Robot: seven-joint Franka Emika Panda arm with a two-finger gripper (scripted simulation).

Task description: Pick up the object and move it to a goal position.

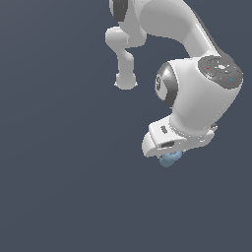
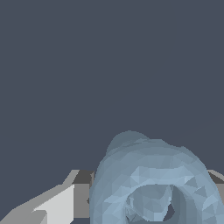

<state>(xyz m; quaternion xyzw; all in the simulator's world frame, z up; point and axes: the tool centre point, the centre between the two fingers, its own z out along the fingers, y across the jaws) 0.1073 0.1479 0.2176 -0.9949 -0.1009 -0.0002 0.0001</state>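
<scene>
The claw [image 1: 170,153] was pinching the object [image 1: 171,159], that little light-blue knob, tucked right under the wrist toward the exterior view's right. My wrist view had its ring-shaped top between the fingers [image 2: 52,208], so I figured it was gripped for carrying.

The exterior view looks from well off the arm [image 1: 187,64], seemingly from above, taking in its links against a plain dark ground, with the light-blue object [image 1: 170,158] showing only as a small piece under the gripper [image 1: 170,156]. The wrist view sits right against that object [image 2: 153,183], facing its ring-shaped top, a finger [image 2: 57,205] just beside it. Both views share the object.
</scene>
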